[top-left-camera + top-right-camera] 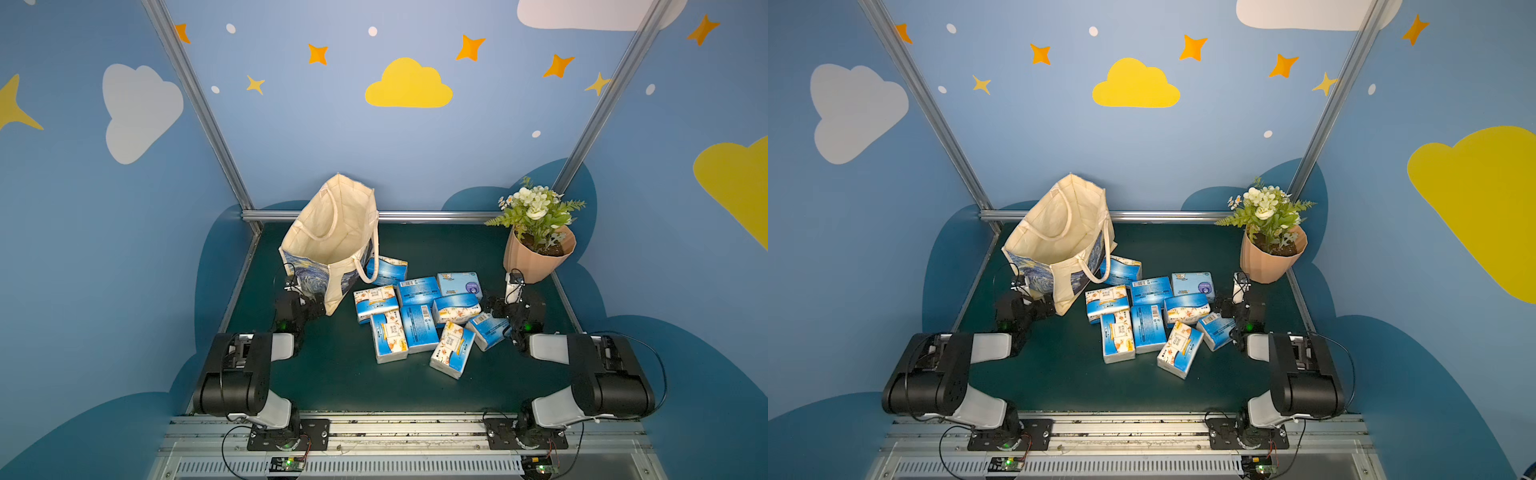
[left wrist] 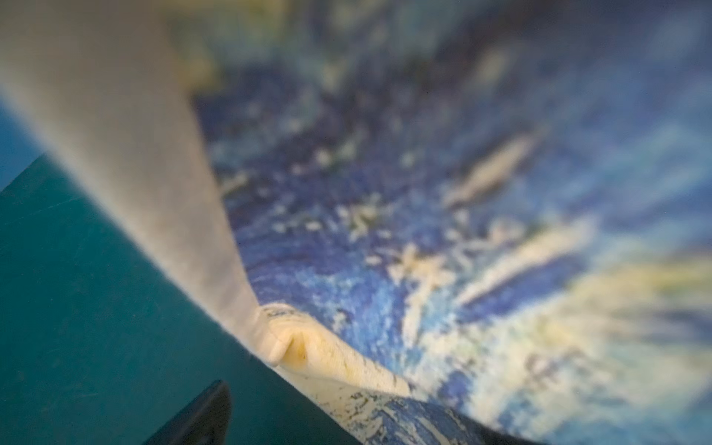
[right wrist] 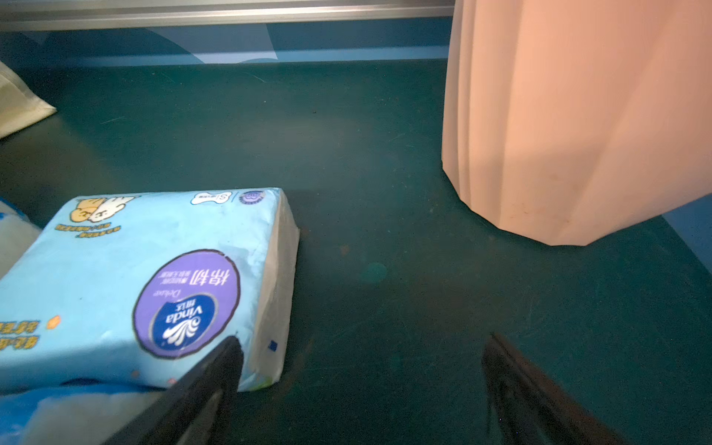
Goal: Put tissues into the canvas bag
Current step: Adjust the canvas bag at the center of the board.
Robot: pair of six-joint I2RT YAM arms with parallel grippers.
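Layout on the table point(image 1: 353, 386), both top views.
Canvas bag point(image 1: 328, 232) stands back left; tissues point(image 1: 415, 316) lie heaped mid-table, just right of it (one of them against its side); flowerpot point(image 1: 538, 257) back right, apart.

— Operator: What can I actually read here?

— Spotter: In your right wrist view, the pale blue pack point(image 3: 96, 277) at the far right of the pile carries a purple oval point(image 3: 188, 304). It says "Vinda" in white and "Deluxe" in small script, with Chinese characters beside them, all upside down to you. A bone-shaped badge point(image 3: 211, 198) near the pack's far edge shows an "S".

— Operator: And from above?

— Spotter: In both top views you see a barcode point(image 1: 424, 311) on the middle pack point(image 1: 419, 332), but its digits are too small. The orange-printed packs point(image 1: 376, 303) bear lettering you cannot make out.
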